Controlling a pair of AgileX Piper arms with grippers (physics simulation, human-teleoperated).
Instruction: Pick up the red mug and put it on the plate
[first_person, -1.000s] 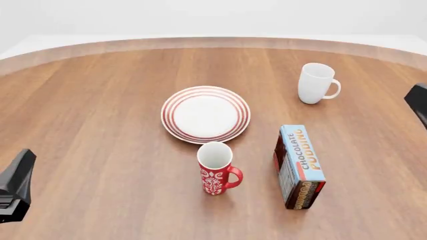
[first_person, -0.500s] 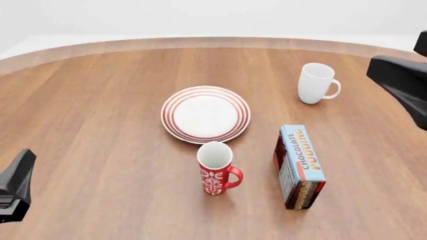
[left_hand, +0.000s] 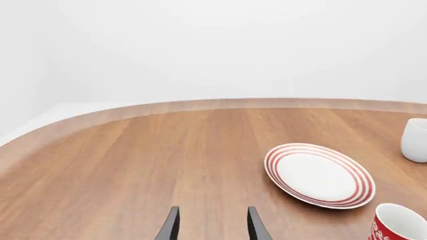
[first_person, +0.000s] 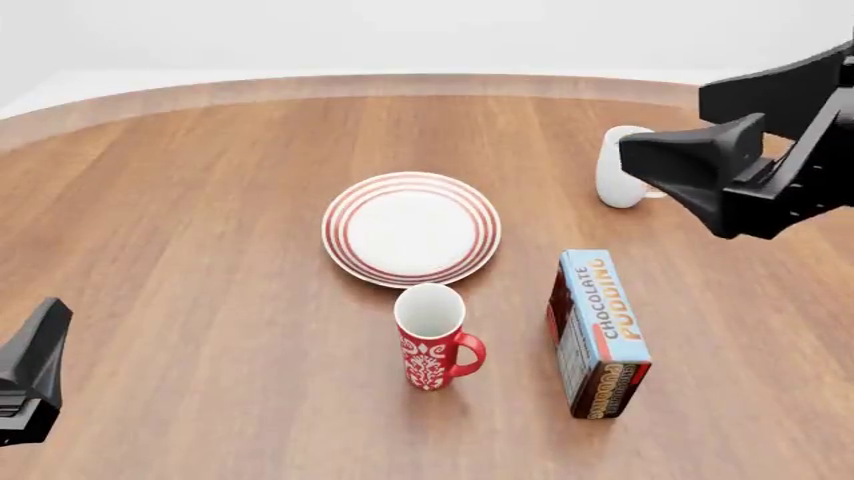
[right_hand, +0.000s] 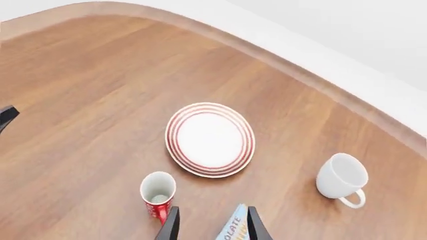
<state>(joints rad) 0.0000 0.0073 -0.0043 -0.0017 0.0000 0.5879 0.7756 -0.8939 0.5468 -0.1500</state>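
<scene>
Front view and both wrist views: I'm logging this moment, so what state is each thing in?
red mug: upright on the table, ungrasped
plate: flat, nothing on it
white mug: upright
pudding box: lying on a long side
left hand: open, holding nothing
right hand: open, holding nothing

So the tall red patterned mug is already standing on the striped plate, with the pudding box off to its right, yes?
Not quite. The tall red mug with white ornamental pattern stands on the brown wooden table, just in front of the round white plate with red rings, which holds nothing. The front view shows this. The blue chocolate pudding box is indeed to the mug's right.
</scene>
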